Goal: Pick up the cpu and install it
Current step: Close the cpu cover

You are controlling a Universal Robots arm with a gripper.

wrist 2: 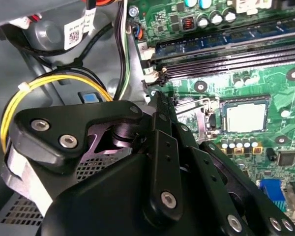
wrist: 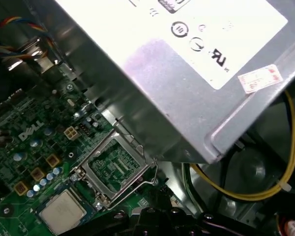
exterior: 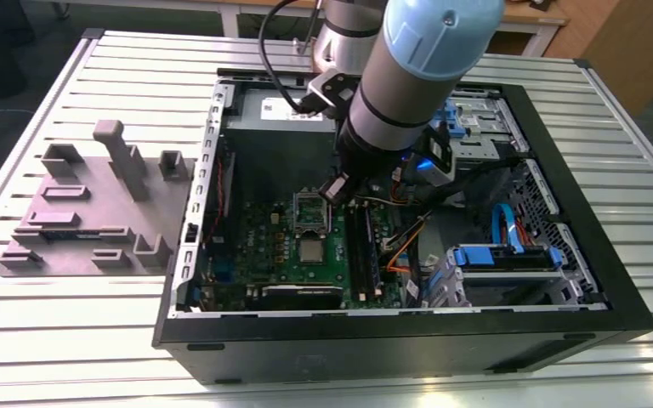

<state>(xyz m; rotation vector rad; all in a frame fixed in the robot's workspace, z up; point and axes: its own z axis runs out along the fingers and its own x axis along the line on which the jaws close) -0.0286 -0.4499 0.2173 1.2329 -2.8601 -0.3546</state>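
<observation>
Fingers [wrist 2: 161,132]: they look pressed together with nothing pinched between them. They are low inside the open computer case [exterior: 417,340], which sits mid-table [exterior: 77,357].
Nearest thing: the hinged metal socket frame [wrist: 115,167] stands flipped open, and the fingertips hang just beside it.
Cpu [wrist: 63,211]: it lies flat with its silver top up, on the green motherboard [exterior: 269,246] just beside the open frame. In both wrist views it appears to sit square in its seat, apart from the fingers.
Step in hand: by my reading the chip is already set down, and the work now centres on the frame and its wire lever.
Doing it well: keep the fingers upright and move slowly. Press only on metal, never on the chip's top, because a skewed push could shift it in its seat.
Crowding: the grey power supply [wrist: 187,73] overhangs close by, and the yellow cable [wrist: 255,194] loops near the wrist. The memory slots [wrist 2: 226,54] run along the other side of the socket, so sideways room is slim.
Farther out: a grey fixture plate [exterior: 77,212] rests toward the table edge on the exterior view's left, well apart from the work.
</observation>
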